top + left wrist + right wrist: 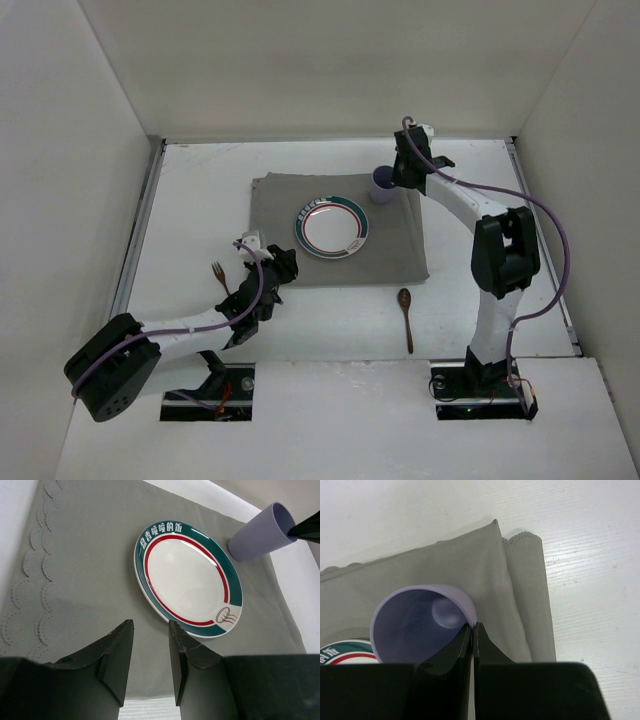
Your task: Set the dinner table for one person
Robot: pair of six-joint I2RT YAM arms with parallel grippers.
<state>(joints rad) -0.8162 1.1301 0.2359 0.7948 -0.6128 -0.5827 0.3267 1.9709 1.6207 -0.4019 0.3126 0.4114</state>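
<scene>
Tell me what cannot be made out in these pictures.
Cup: right wrist view, near side hidden by the right gripper.
Plate: right wrist view, only a sliver, cut off by the gripper.
Fork and spoon: top view only, too small for detail.

We see a matte white dinner table (330, 320), a grey woven cloth mat (275, 210) with stitched scalloped edging, a glossy glazed plate (333, 228), a smooth matte plastic cup (383, 187) and a dark wooden spoon (407, 318).
</scene>
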